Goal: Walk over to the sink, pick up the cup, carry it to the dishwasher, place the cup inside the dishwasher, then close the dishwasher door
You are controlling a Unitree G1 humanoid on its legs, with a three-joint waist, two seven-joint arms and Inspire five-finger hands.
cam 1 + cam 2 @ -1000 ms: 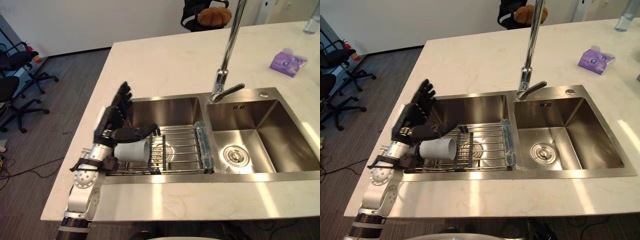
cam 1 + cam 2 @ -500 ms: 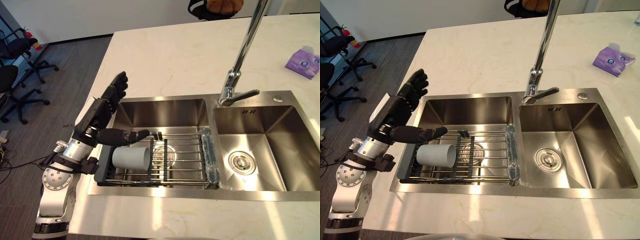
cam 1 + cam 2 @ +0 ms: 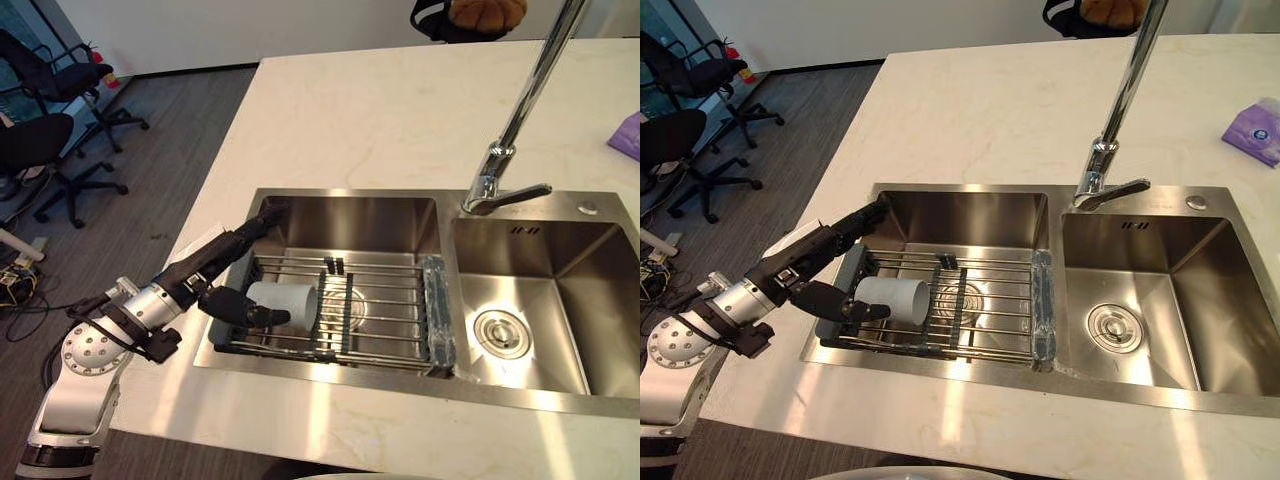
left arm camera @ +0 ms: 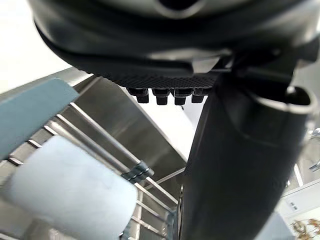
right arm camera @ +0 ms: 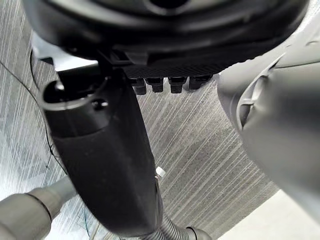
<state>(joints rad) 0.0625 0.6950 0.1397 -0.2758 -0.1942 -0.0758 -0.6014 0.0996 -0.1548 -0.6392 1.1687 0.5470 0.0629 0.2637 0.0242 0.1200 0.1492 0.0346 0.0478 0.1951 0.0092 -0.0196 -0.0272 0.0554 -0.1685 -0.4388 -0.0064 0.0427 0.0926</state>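
A white cup (image 3: 285, 300) lies on its side on a wire rack (image 3: 390, 320) in the left basin of the steel sink (image 3: 340, 205). My left hand (image 3: 205, 270) reaches out above that basin from the counter's left edge, open. Its straight fingers (image 3: 245, 232) run above the rack's far left side and its thumb (image 3: 240, 308) is above the cup's near side, so the cup sits below them. The left wrist view shows the cup (image 4: 65, 185) just past the thumb (image 4: 240, 165). My right hand (image 5: 100, 165) hangs over the wood-look floor, fingers relaxed.
A tall chrome faucet (image 3: 510, 150) rises between the two basins. The right basin (image 3: 540, 320) holds only its drain. A purple tissue pack (image 3: 1252, 132) lies on the pale counter at the far right. Black office chairs (image 3: 60, 130) stand on the floor at left.
The camera has shifted. My left hand has dropped a little but is still above the basin and the cup. The cup has stayed in place on the rack.
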